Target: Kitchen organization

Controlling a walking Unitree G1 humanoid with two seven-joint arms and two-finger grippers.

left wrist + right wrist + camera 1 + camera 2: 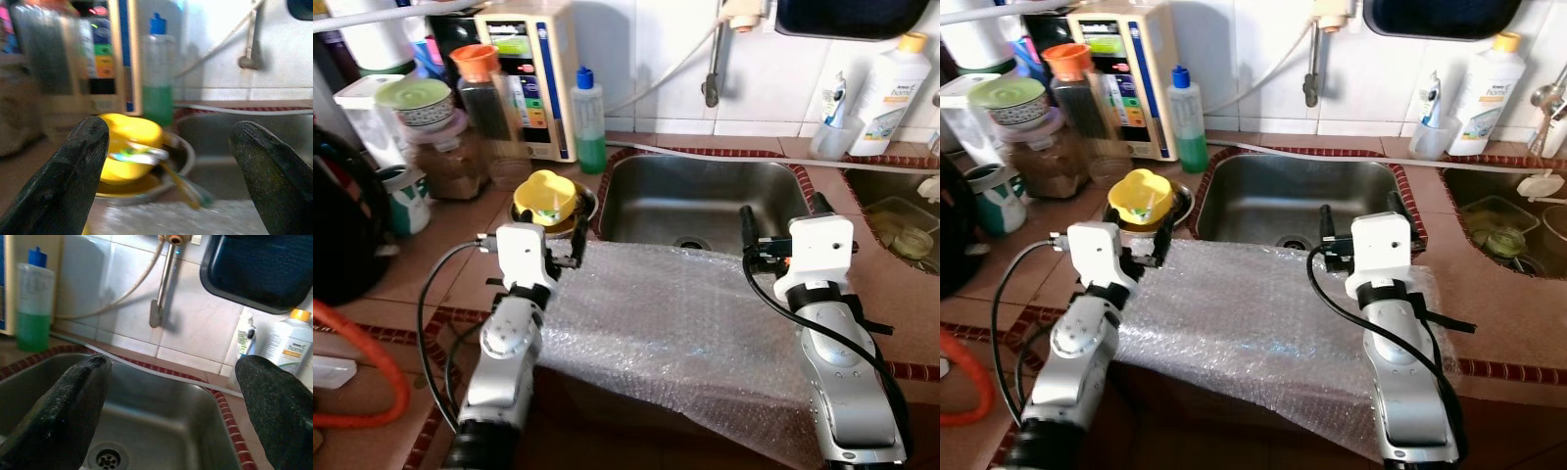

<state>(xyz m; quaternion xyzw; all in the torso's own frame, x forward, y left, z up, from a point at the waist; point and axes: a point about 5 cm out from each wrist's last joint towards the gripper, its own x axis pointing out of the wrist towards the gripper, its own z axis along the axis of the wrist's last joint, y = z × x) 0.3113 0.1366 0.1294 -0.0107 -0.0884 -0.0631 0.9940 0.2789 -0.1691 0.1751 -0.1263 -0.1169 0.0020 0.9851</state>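
The bubble wrap (685,323) lies draped over the front edge of the bench (411,264), its far edge reaching the near rim of the sink (705,201) and its near part hanging down off the front. The left gripper (576,240) sits at the sheet's far left corner, jaws spread apart and empty. The right gripper (783,227) sits at the far right corner, jaws likewise apart and holding nothing (both wrist views show a wide gap between the fingers).

The step in hand appears to be reaching for the yellow cup and dish with the left gripper.

1. Lower each gripper until one finger passes under the edge and one over it; the film is thin and slack, so a grip on the top face alone will likely slip.
2. Close its jaws to take hold.
3. Lift evenly.

Keep the left gripper lined up with the yellow cup (546,199) in the dish (588,203) just beyond it.
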